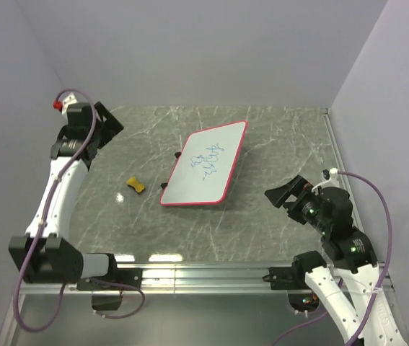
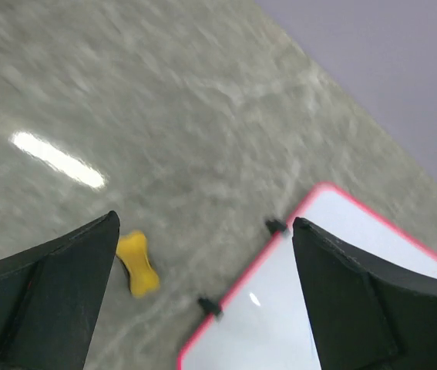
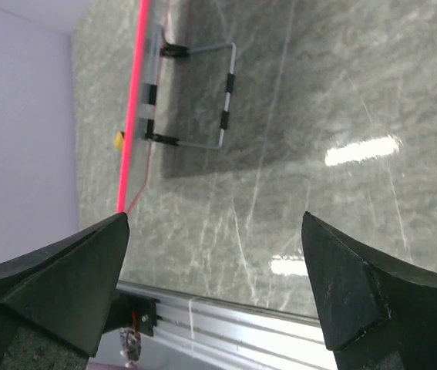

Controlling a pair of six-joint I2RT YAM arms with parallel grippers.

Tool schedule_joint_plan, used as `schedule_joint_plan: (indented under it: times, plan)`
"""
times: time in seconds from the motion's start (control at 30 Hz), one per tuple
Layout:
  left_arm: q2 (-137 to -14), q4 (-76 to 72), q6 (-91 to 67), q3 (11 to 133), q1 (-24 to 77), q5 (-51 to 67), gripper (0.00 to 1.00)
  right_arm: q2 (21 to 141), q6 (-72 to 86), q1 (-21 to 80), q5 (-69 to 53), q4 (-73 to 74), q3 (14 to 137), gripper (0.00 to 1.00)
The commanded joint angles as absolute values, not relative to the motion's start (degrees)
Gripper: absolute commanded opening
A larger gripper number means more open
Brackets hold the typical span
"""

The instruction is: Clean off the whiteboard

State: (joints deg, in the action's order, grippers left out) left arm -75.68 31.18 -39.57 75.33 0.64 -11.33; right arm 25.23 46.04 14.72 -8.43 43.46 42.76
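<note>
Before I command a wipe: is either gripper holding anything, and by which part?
Nothing is held. The left gripper and right gripper are both open and empty. Neither touches the whiteboard.

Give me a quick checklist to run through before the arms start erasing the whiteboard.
1. The sponge lies free, left of the whiteboard: ok.
2. The left gripper is open and empty: ok.
3. The right gripper is open and empty: ok.
4. A gripper holds the sponge: not ok, neither does.
5. The whiteboard will stay steady under pressure: cannot tell, it sits propped on a wire stand.
6. The whiteboard is clean: not ok, blue scribbles are on it.
</note>
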Motion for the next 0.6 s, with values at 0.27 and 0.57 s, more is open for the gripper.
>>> schedule_joint_plan:
  times: [0.27, 0.57]
  plan:
    - [-72.6, 42.3, -42.1, 65.7, -2.3, -3.2, 0.99, 26.5, 44.0, 14.4, -15.8, 51.8, 42.9, 1.00]
    - [-84.4, 44.0, -47.8, 65.9, 3.3, -11.1, 0.95, 29.1, 37.8, 14.5, -10.2, 55.6, 49.4, 1.00]
